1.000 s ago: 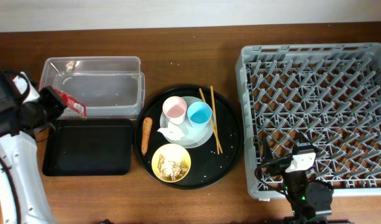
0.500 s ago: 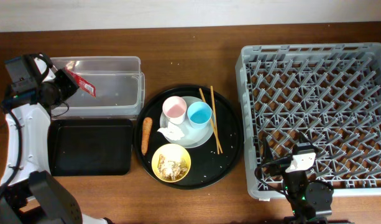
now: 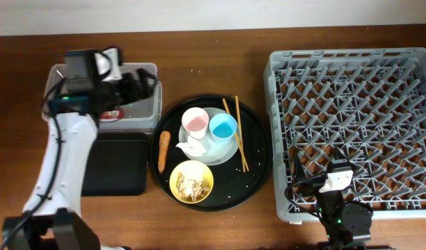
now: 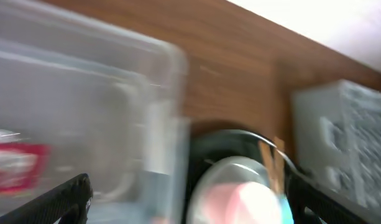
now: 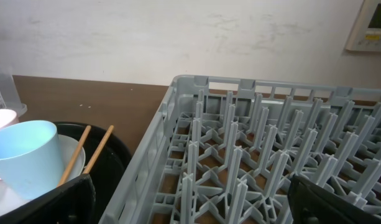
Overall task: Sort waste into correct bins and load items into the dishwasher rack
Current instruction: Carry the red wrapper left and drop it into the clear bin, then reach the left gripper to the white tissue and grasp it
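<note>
The red wrapper (image 3: 112, 113) lies inside the clear tub (image 3: 149, 104), seen blurred in the left wrist view as wrapper (image 4: 16, 168). My left gripper (image 3: 144, 83) hovers open over the tub's right end, nothing between its fingers (image 4: 66, 199). On the round black tray (image 3: 258, 163) sit the plate (image 3: 216, 153) with the pink cup (image 3: 194, 122), blue cup (image 3: 223, 127) and white tissue (image 3: 190, 147), plus chopsticks (image 3: 238, 135), a carrot (image 3: 162, 151) and the yellow bowl (image 3: 192, 182) holding food scraps. My right gripper (image 3: 336, 182) stands open at the front edge of the grey rack (image 3: 355, 104).
The shallow black rectangular tray (image 3: 122, 167) lies in front of the tub, partly under my left arm. The rack (image 5: 252, 155) fills the right side of the table, its pegs standing upright. Bare wooden table shows behind the round tray.
My left arm swung right from beside the tub to above it and its jaws opened; the red wrapper dropped into the clear tub. The right arm has not moved.
</note>
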You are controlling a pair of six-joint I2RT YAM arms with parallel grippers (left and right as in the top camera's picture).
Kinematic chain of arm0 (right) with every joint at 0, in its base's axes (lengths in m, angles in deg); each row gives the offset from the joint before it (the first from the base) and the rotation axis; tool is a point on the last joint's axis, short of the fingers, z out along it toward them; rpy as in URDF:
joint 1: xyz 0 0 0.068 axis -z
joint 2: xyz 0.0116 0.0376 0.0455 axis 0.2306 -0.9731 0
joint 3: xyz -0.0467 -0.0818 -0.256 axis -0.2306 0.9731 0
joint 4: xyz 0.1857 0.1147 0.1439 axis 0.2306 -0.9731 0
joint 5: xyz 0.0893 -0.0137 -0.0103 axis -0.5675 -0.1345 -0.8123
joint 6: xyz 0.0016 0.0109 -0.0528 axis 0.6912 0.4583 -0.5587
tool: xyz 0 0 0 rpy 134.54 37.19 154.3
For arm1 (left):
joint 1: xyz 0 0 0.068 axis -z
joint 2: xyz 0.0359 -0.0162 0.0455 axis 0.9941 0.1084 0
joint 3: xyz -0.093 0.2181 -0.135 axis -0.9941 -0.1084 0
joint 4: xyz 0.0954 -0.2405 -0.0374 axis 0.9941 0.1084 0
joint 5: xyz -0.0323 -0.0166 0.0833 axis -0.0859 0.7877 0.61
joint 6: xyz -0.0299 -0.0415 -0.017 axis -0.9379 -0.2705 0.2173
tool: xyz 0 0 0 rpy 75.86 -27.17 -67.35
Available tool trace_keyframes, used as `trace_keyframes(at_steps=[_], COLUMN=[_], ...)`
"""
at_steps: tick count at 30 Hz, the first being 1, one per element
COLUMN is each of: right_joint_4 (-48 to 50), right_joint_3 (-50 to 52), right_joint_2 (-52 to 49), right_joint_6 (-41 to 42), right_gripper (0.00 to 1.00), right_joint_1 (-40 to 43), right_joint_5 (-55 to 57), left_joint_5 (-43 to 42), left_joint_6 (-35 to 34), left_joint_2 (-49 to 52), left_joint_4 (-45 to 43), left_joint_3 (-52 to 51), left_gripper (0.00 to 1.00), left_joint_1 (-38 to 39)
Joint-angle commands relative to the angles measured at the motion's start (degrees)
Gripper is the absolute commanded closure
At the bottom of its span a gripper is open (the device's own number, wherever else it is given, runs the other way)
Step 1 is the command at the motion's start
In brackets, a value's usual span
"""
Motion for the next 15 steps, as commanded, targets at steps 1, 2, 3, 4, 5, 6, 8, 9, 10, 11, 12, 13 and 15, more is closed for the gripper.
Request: trace_keyframes(at_steps=[1,2,3,4,5,6,8,9,10,11,12,13,15], right_joint_4=[-0.3,-0.2,-0.2,-0.3,-0.3,-0.3,-0.3,-0.3,-0.2,-0.3,-0.3,-0.2,-0.3], right_joint_3=[0.3,0.3,0.3,0.3,0.3,0.3,0.3,0.3,0.3,0.3,0.3,0.3,0.3], right_joint_2=[0.2,0.2,0.2,0.2,0.2,0.2,0.2,0.2,0.2,0.2,0.2,0.2,0.2], right_joint_6=[0.5,0.5,0.5,0.5,0.5,0.5,0.5,0.5,0.5,0.5,0.5,0.5,0.5], right_gripper=[0.02,0.02,0.02,0.02,0.02,0.02,0.02,0.02,0.02,0.02,0.02,0.02,0.02], right_joint_1=[0.2,0.2,0.2,0.2,0.2,0.2,0.2,0.2,0.2,0.2,0.2,0.2,0.2], right_joint_5=[0.3,0.3,0.3,0.3,0.3,0.3,0.3,0.3,0.3,0.3,0.3,0.3,0.3], left_joint_5=[-1.5,-1.5,-1.5,-1.5,-0.3,2.4,8.9,11.1,15.3,17.7,20.1,21.6,21.6], left_joint_6=[1.3,1.3,1.2,1.2,1.3,1.3,1.3,1.3,1.3,1.3,1.3,1.3,1.3], left_joint_2=[-2.6,-2.6,-2.6,-2.6,-2.6,-2.6,-2.6,-2.6,-2.6,-2.6,-2.5,-2.5,-2.4], left_joint_4=[0.5,1.3,3.2,5.5,8.6,10.9,14.6,15.8,18.5,20.1,21.6,22.5,22.4], left_joint_3=[1.7,1.7,1.7,1.7,1.7,1.7,1.7,1.7,1.7,1.7,1.7,1.5,0.1], left_gripper=[0.01,0.01,0.21,0.30,0.44,0.64,0.80,0.80,0.80,0.80,0.76,0.62,0.58], left_joint_1=[6.5,7.6,9.3,10.8,13.1,15.1,19.0,20.3,22.7,23.9,24.9,25.9,27.1])
